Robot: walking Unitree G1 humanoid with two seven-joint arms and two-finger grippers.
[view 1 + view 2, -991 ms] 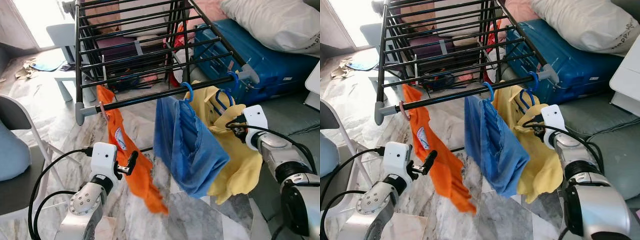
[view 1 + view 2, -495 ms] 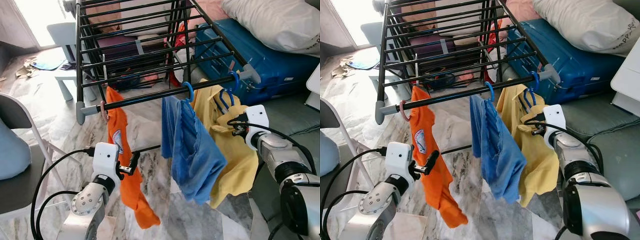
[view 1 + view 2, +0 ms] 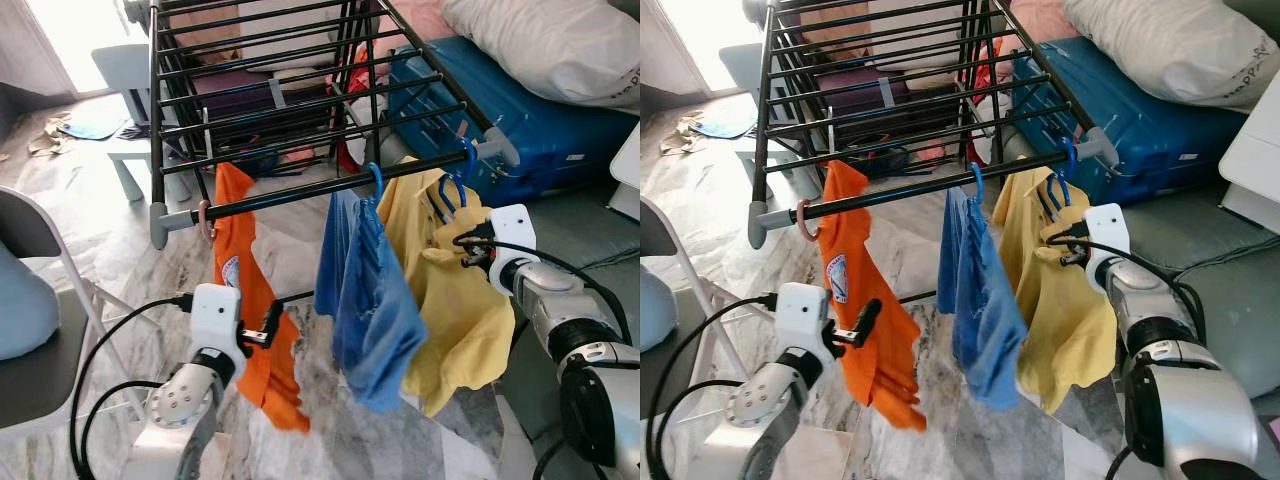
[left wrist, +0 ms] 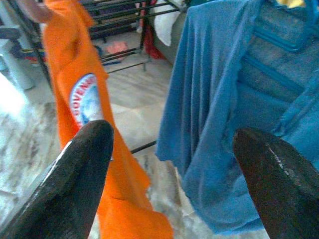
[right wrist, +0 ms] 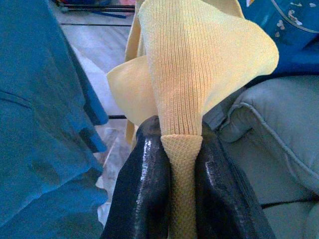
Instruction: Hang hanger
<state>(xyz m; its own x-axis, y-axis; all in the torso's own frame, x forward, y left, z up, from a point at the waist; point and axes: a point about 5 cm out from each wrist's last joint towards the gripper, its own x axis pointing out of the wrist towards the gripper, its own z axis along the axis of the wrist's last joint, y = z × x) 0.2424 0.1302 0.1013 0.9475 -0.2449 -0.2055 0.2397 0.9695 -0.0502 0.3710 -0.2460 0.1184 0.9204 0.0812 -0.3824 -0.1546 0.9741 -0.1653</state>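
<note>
Left wrist cam: my left gripper (image 4: 174,164) is spread wide, two rounded black fingers (image 4: 82,174) in the foreground, nothing between them. Straight ahead in the gap hangs an orange fabric T-shirt with a round white-and-blue printed badge (image 4: 82,99), its lower hem bunched close by my finger. Beside it, a blue fabric garment (image 4: 234,114) hangs in loose folds; a blue plastic hanger (image 4: 279,74) shows through against it. Behind both are the black metal bars of a drying rack (image 4: 124,15) with something pink and white under it, too blurred to identify. Below is grey-veined marble floor (image 4: 25,144).
</note>
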